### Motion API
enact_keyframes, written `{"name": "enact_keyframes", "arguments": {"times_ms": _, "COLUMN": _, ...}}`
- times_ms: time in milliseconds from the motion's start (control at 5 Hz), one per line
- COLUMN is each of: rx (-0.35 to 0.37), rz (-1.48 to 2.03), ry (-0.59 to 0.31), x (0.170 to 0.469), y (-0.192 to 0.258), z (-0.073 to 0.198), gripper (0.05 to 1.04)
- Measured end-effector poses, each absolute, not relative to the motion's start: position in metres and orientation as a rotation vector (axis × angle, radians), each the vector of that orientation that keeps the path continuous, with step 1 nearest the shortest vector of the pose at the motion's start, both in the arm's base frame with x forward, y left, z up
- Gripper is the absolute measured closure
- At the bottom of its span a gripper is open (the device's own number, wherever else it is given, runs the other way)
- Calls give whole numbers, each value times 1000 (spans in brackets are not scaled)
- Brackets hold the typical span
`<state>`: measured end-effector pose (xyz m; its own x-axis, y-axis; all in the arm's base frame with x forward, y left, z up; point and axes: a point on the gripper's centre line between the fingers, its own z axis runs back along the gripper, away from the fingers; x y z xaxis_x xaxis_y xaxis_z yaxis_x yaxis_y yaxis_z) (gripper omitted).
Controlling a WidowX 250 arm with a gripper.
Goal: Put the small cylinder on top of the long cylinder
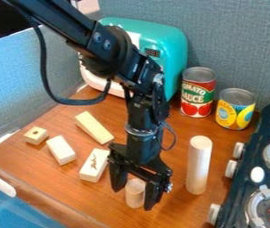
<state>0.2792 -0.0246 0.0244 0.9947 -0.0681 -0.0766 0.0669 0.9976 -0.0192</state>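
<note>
The small cylinder point(135, 193), of pale, smooth wood with a flat round top, is stood upright on the counter point(59, 189), between the fingers point(154, 193) of the black gripper point(134, 199). The fingers are spread wide and pointed down, one to either side of it; contact on both sides cannot be made out with confidence.

The long cylinder point(198, 165), also of plain pale wood, is stood upright between the gripper and the stove point(235, 205). Reddish-brown wood grain is shown by the counter.

Four wooden blocks are laid on the other side of the gripper: a small block point(35, 136) pierced by a round hole, a plain block point(61, 150), a marked block point(94, 165) with dark strokes on its top, and a long block point(94, 127).

Behind are placed two upright cans, a red can point(198, 92) with tomatoes pictured on its label and a yellow can point(235, 109) with fruit pictured; their contents are hidden under ridged metal tops. A rounded teal appliance point(175, 49) is backed by a woven grey-blue partition point(238, 40). The dark stove is fitted with metal burner rings and pale knobs.
</note>
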Motion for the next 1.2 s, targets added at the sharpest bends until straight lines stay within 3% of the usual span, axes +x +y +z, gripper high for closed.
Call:
{"name": "enact_keyframes", "arguments": {"times_ms": 400, "rx": -40, "rz": 6, "ry": 24, "x": 291, "y": -5, "z": 18, "gripper": 110}}
{"name": "enact_keyframes", "arguments": {"times_ms": 600, "rx": -40, "rz": 19, "ry": 39, "x": 292, "y": -2, "z": 14, "gripper": 387}}
{"name": "enact_keyframes", "arguments": {"times_ms": 800, "rx": -43, "rz": 30, "ry": 41, "x": 292, "y": -2, "z": 14, "gripper": 534}}
{"name": "enact_keyframes", "arguments": {"times_ms": 1000, "rx": -65, "rz": 34, "ry": 12, "x": 290, "y": -6, "z": 27, "gripper": 534}}
{"name": "enact_keyframes", "arguments": {"times_ms": 1200, "rx": -77, "rz": 11, "ry": -137, "x": 294, "y": -22, "z": 80, "gripper": 534}}
